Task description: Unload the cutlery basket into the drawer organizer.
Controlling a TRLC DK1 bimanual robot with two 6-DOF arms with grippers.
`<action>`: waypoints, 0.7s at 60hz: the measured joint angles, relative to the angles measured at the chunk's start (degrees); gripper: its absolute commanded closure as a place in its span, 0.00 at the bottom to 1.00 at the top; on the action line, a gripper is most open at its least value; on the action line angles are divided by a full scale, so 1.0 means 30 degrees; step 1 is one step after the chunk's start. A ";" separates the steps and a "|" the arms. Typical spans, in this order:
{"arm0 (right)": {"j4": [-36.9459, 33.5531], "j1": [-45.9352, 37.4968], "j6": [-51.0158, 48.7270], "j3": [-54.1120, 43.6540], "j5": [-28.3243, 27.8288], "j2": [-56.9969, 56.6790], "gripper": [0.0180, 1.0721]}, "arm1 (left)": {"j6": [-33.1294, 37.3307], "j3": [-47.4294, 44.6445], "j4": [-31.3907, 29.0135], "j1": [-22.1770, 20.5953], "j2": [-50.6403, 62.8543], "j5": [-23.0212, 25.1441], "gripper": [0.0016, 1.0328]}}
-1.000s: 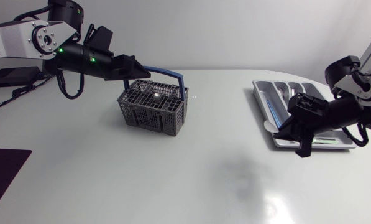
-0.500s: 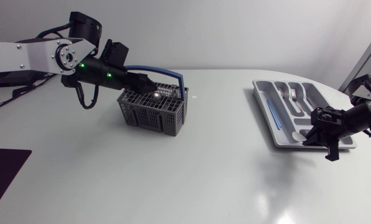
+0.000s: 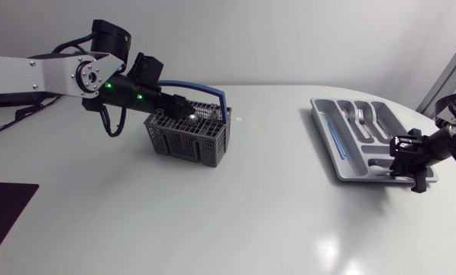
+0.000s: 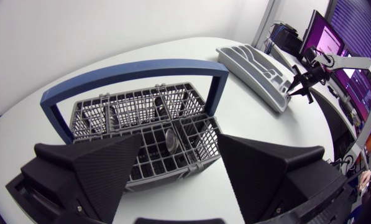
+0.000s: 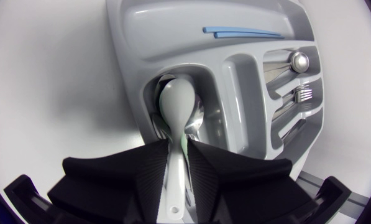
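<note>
The basket [image 3: 188, 136] stands on the counter [image 3: 235, 206] right under the left gripper [image 3: 180, 101]. The gripper's fingers are spread wide and touch nothing. In the left wrist view the basket's near wall lies between the fingertips, and its blue handle [image 4: 135, 71] arches upright ahead of them. The organizer [image 5: 129, 74] lies ahead of the right gripper [image 5: 179, 144], with its near end just in front of the fingertips. That gripper is closed on the handle of a white spoon [image 5: 176, 102], one finger against each side. The spoon's bowl reaches forward over the organizer's nearest compartment.

The lower part of the spoon's handle shows in the gap between the fingers. In the head view the right gripper is small and dark at the organizer's corner, and the spoon cannot be made out there. The left fingers cover the basket's two near corners in the wrist view.

The basket's cells look mostly bare. One middle cell holds a rounded metal piece [image 4: 171, 138], and I cannot tell what kind of cutlery it is. In the organizer, metal spoons [image 5: 196, 121] lie under the white bowl. Two blue sticks lie in the long compartment farthest ahead of the gripper. The compartments beside the spoons hold forks [image 5: 302, 94] and other metal pieces.
</note>
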 measured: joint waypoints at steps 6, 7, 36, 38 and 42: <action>0.0277 0.0007 0.0000 0.0000 0.0044 0.0044 0.39 | 0.0000 -0.0051 0.0051 -0.0044 0.0007 -0.0007 0.17; 0.0299 0.0007 0.0000 0.0000 0.0036 0.0044 0.37 | 0.0007 -0.0051 0.0058 -0.0051 0.0007 -0.0007 0.17; -0.1035 0.1202 0.2310 -0.0058 -0.1282 -0.4838 0.05 | 0.0080 -0.0051 0.0627 -0.0474 0.0058 -0.0554 0.16; -0.1253 0.1413 0.2856 -0.0058 -0.1552 -0.4976 0.05 | 0.0073 -0.0051 0.0707 -0.0546 0.0080 -0.0707 0.16; -0.1610 0.1814 0.3971 -0.0058 -0.1982 -0.5129 0.05 | 0.0073 -0.0051 0.0860 -0.0612 0.0168 -0.0962 0.16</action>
